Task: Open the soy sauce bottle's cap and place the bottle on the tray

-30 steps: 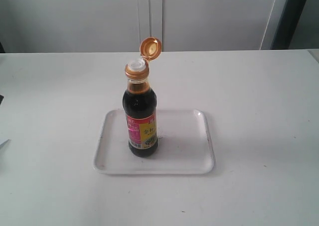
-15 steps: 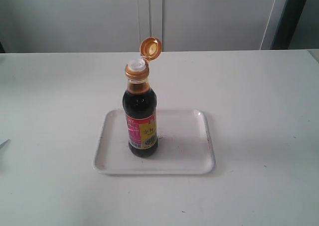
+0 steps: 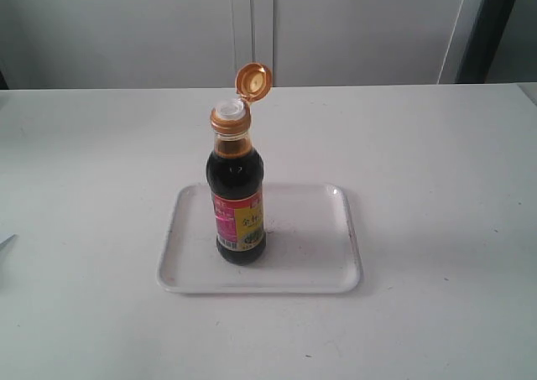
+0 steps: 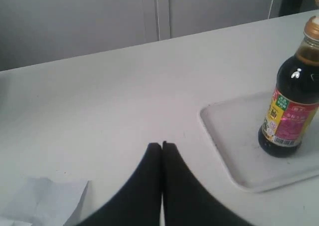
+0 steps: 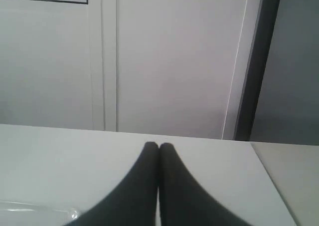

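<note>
The soy sauce bottle (image 3: pixel 237 191) stands upright on the left part of the white tray (image 3: pixel 310 254). Its golden-orange cap (image 3: pixel 252 80) is flipped back on its hinge, baring the white spout (image 3: pixel 228 107). In the left wrist view the bottle (image 4: pixel 291 104) stands on the tray (image 4: pixel 234 146), well apart from my left gripper (image 4: pixel 162 145), which is shut and empty. My right gripper (image 5: pixel 159 146) is shut and empty too, facing the wall over bare table. Neither gripper shows in the exterior view.
The white table (image 3: pixel 436 162) stretches all around the tray. A sheet of white paper (image 4: pixel 45 201) lies beside my left gripper. A clear glinting edge (image 5: pixel 40 211) shows low in the right wrist view. White wall panels (image 3: pixel 336 28) stand behind the table.
A dark bit at the exterior view's left edge has slipped out of sight. The bottle, cap and tray have not moved.
</note>
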Motion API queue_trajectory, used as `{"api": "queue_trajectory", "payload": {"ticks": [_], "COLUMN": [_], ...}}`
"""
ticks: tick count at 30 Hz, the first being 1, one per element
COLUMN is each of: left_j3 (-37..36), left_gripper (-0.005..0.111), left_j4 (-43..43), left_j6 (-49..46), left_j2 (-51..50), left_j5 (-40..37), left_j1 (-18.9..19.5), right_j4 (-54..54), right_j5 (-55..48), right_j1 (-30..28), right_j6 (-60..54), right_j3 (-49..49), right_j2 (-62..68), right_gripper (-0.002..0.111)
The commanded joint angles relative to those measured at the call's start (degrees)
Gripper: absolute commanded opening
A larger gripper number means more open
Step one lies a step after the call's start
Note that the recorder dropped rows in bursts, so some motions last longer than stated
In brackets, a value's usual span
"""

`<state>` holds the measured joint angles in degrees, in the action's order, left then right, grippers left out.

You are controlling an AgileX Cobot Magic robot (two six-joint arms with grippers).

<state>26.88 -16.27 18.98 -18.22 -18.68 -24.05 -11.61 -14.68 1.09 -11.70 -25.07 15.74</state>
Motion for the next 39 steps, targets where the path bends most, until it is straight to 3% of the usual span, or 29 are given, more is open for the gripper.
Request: {"api": "queue_trajectory", "payload": {"ticks": [1, 25, 30, 34, 39], "left_j3": [-1.13, -1.13, -1.13, -1.35, -5.29], "left_gripper": [0.0, 0.0, 0.0, 0.0, 0.0], "left_j4": [-0.3, -0.21, 9.79, 10.68, 10.79], "left_j6": [0.56, -0.17, -16.06, -17.1, -17.75], "left_j2": [3.81, 4.26, 4.26, 4.26, 4.26], "left_j5": [1.25, 0.45, 0.56, 0.69, 7.2], "left_j1": [-0.03, -0.03, -0.03, -0.03, 0.07], "right_j4": [-0.2, -0.35, -0.35, -0.35, -0.35], "right_j5": [0.61, 0.57, 0.57, 0.57, 0.57], "right_j1": [0.05, 0.05, 0.05, 0.05, 0.05], "right_j6": [-0.39, -0.39, -0.39, -0.39, -0.39], "right_j3": [1.15, 1.15, 1.15, 1.15, 1.15], "right_j2": [-0.78, -0.78, -0.78, -0.78, -0.78], "right_gripper": [0.0, 0.0, 0.0, 0.0, 0.0]}}
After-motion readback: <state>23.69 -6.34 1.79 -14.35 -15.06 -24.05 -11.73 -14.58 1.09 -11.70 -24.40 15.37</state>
